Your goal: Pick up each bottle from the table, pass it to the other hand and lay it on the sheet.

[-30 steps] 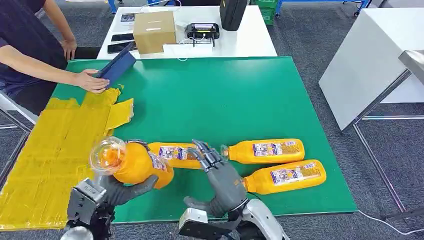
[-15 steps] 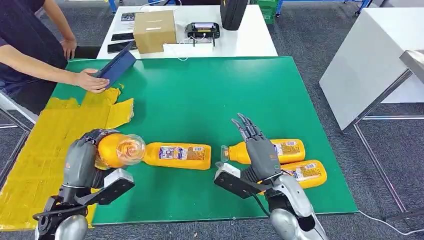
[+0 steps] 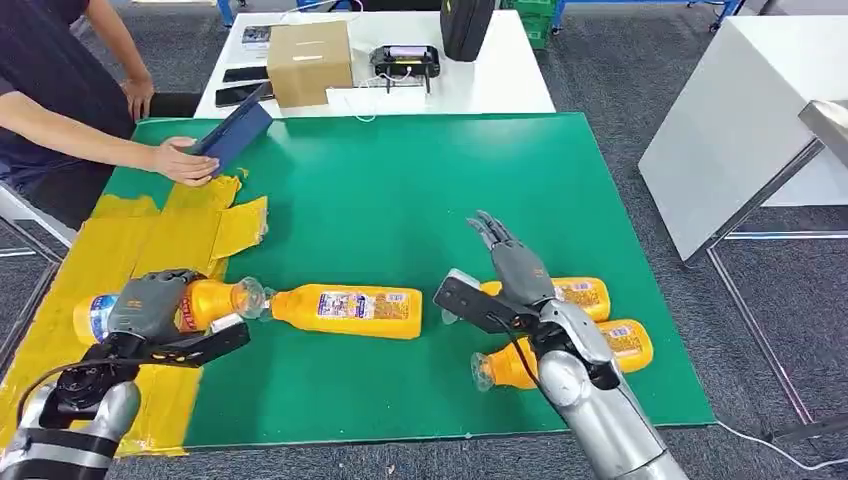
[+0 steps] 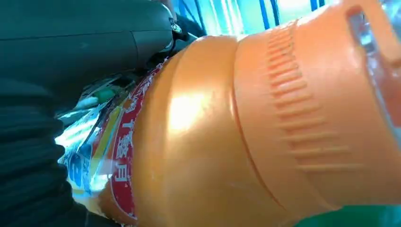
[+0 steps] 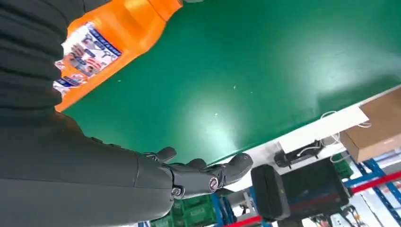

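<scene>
My left hand grips an orange bottle around its middle. The bottle lies sideways low over the yellow sheet, its cap pointing at the green mat. In the left wrist view the held bottle sits right against the hand. A second bottle lies on the mat just beyond that cap. My right hand is held open with its fingers stretched out above a third bottle. Another bottle lies nearer, partly behind my right arm. The right wrist view has the fingers bare and one bottle.
A person at the far left of the table rests a hand on a blue folder. Behind the mat, a white table carries a cardboard box and a black device. Another white table stands to the right.
My left hand has swung its bottle left and down, from upright by the mat's edge to lying over the yellow sheet. My right hand moved right and farther out, over the two right-hand bottles.
</scene>
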Motion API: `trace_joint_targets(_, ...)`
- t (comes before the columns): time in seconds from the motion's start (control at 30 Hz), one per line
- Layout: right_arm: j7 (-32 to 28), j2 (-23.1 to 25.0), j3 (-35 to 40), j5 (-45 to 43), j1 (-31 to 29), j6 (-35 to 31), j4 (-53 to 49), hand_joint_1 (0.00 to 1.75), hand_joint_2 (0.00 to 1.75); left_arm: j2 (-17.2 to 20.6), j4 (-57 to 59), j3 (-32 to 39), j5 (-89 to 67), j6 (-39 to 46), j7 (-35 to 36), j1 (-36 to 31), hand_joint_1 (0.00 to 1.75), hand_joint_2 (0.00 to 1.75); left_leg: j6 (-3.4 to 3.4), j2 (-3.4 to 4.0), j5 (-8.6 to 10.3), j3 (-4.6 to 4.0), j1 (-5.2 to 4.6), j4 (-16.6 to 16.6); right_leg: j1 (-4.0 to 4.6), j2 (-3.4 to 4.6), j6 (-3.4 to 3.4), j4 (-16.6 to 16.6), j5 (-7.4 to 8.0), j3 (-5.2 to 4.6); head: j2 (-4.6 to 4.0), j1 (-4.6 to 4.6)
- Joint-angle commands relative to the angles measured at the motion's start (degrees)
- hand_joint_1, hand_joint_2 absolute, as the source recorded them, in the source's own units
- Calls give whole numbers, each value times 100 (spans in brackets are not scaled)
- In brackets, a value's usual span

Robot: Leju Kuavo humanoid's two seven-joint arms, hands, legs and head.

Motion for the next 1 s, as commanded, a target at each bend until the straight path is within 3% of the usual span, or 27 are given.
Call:
trace_joint_targets(0.03,22,254,373,-98,-752,89,1131,0,175,506,1189,-757,462,-387,-504,-510,175,175,-8,4,-5,19,5,-4,2,39,-12,-2,-2,13,0,0)
trace_joint_targets(0.07,9,290,433,-125,-844,99,1233,0,175,589,1245,-872,523,-448,-581,-554,0,0,-7,7,-5,13,4,-2,1,36,-10,0,-1,5,0,2)
trace_joint_targets(0.17,-65,420,639,-260,-1069,228,1474,0,175,629,1251,-1013,1095,-713,-1085,-617,0,0,-7,5,-2,2,4,1,2,32,-10,4,0,-8,0,0)
trace_joint_targets(0.43,-122,438,833,-319,-1148,287,1544,0,175,722,1128,-1090,1476,-870,-1282,-609,0,0,-4,-2,-1,-5,3,0,1,14,-5,7,-1,-14,0,0)
trace_joint_targets(0.73,-211,889,1655,-446,-1670,418,2625,0,175,815,468,-1170,2570,-1188,-1749,-467,0,0,-7,4,-3,-5,7,2,5,27,-9,10,-1,-16,0,2)
trace_joint_targets(0.87,-246,952,1828,-435,-1818,416,3257,0,175,554,236,-773,3279,-1167,-2048,-339,0,0,-6,5,-3,-2,5,1,3,30,-7,12,-1,-13,0,0)
trace_joint_targets(1.0,-300,1083,1839,-425,-1934,345,3935,0,175,-173,-316,-59,4285,-1184,-2194,-108,0,0,-3,-4,1,-5,1,-4,0,15,-4,10,0,-14,0,2)
